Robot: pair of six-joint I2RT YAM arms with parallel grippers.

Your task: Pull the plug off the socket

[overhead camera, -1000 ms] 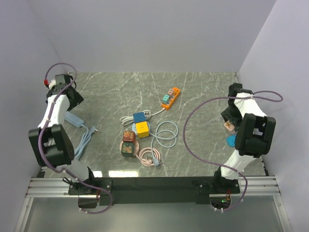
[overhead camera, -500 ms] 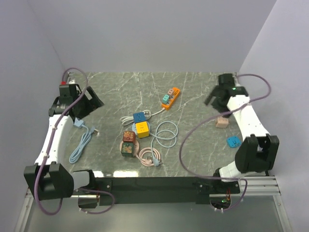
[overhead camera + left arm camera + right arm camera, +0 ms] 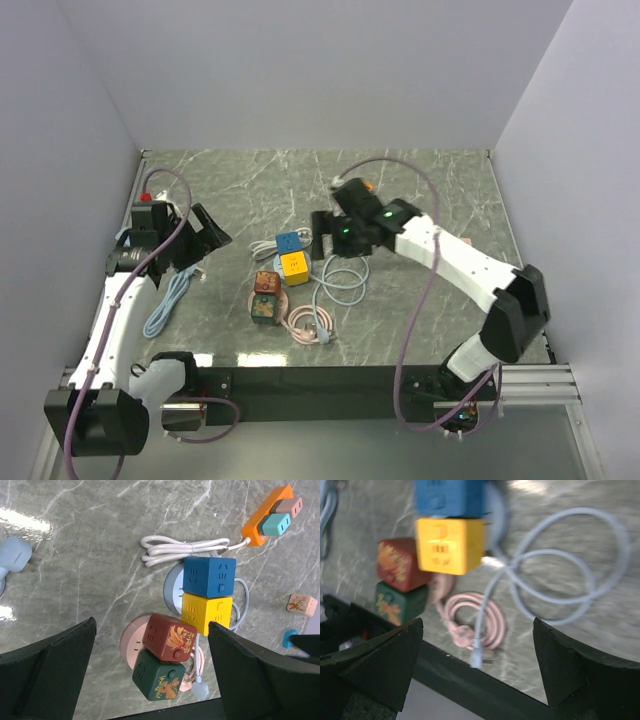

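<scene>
L wrist cam shows orange plastic power strip w/ teal plug and tan plug seated in it, beyond blue cube socket. In top cam the R arm hides most of it. Left gripper and right gripper: fingers wide apart, empty. Gold print on red cube socket unreadable.

This looks like a robotics lab test cell: plain pale lilac panel walls box in a grey-green marble-patterned desk at nine, twelve and three o'clock, and a ribbed aluminium rail at six o'clock carries a white-and-black left robot arm and its matching right robot arm.
</scene>
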